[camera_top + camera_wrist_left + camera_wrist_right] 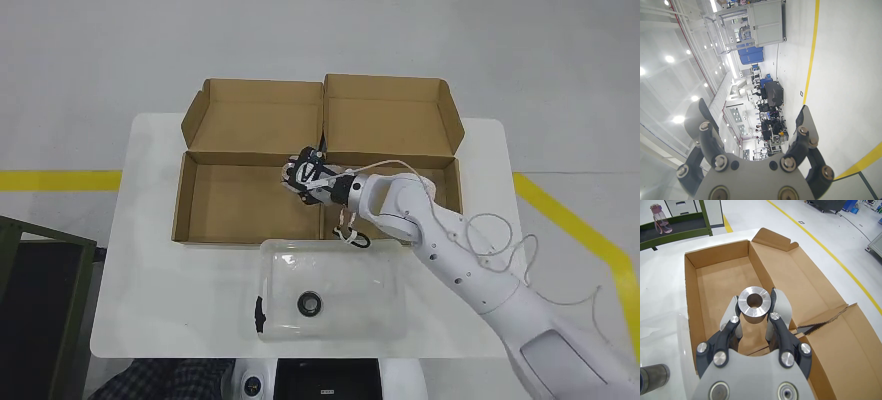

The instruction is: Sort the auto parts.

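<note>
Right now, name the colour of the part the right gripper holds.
Silver metal bushing; best in the right wrist view.

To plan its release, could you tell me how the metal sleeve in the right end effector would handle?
The metal sleeve looks thick-walled, so probably stiff and heavy for its size. Its smooth sides might slip in the right end effector. Laid sideways in the cardboard box, it would likely roll.

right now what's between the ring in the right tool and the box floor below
Nothing: right wrist view shows the box floor bare under the ring in the right tool.
</note>
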Robot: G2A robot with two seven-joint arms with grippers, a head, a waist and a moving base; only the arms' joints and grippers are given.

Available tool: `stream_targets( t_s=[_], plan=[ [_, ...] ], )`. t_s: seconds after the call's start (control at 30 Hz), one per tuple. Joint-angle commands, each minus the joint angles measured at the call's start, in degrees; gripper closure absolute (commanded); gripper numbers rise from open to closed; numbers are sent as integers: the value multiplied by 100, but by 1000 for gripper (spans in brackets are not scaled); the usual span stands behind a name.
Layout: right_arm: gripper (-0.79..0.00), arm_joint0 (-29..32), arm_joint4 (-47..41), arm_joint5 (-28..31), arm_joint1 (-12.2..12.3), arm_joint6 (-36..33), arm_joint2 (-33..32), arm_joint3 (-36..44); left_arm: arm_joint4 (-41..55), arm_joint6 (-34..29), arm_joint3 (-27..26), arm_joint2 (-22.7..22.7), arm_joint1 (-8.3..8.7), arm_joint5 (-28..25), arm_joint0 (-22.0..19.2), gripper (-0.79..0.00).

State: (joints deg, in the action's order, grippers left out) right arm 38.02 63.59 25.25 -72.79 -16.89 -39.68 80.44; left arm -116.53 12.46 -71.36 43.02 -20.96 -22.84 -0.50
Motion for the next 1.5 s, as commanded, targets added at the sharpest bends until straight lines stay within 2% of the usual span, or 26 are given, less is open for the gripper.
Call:
stream_targets(
  t_s=[0.0, 0.5, 0.97, 1.07, 1.13, 1.27, 1.47],
  plan=[
    [0, -52, 23, -45, -44, -46, 53, -85, 0, 0, 0, 0, 0, 0, 0, -785],
    [0, -441, 176, -238, -454, -359, 499, -931, 0, 0, 0, 0, 0, 0, 0, -785],
    [-6, -644, 264, -182, -763, -692, 710, -1487, 0, 0, 0, 0, 0, 0, 0, -785],
    [-49, -665, 302, -196, -818, -755, 735, -1557, 0, 0, 0, 0, 0, 0, 0, -785],
    [-132, -679, 318, -189, -849, -775, 737, -1613, 0, 0, 0, 0, 0, 0, 0, -785],
    [-243, -713, 427, -205, -905, -902, 756, -1682, 0, 0, 0, 0, 0, 0, 0, -785],
    [-277, -721, 512, -173, -982, -1006, 765, -1726, 0, 0, 0, 0, 0, 0, 0, -785]
  ],
)
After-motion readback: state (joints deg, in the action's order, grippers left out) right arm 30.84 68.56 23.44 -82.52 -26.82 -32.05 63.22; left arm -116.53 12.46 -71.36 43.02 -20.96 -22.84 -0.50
